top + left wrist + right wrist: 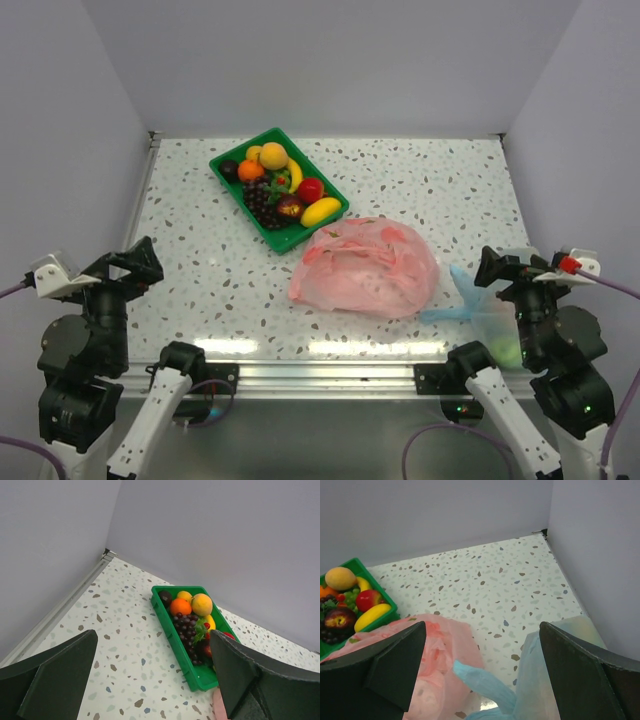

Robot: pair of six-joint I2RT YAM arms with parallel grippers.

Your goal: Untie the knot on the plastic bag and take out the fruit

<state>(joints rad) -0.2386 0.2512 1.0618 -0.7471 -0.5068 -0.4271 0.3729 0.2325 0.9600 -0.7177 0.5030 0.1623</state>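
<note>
The pink plastic bag (365, 268) lies slack and flattened at the table's middle; it also shows in the right wrist view (442, 652). I see no tied knot on it. The fruit lies in the green tray (232, 187): an orange (250, 170), a yellow oval (273, 155), a red apple (310, 189), purple grapes (262, 200) and a dark red one (290, 208). My left gripper (148, 262) (152, 645) is open and empty, far left of the bag. My right gripper (483, 268) (482, 630) is open and empty, just right of the bag.
A pale blue bag (480, 305) (555, 680) with something green inside lies under my right gripper, its tied ear touching the pink bag. A banana (321, 211) and a near-black fruit (229, 169) lie in the tray too. Walls stand on three sides.
</note>
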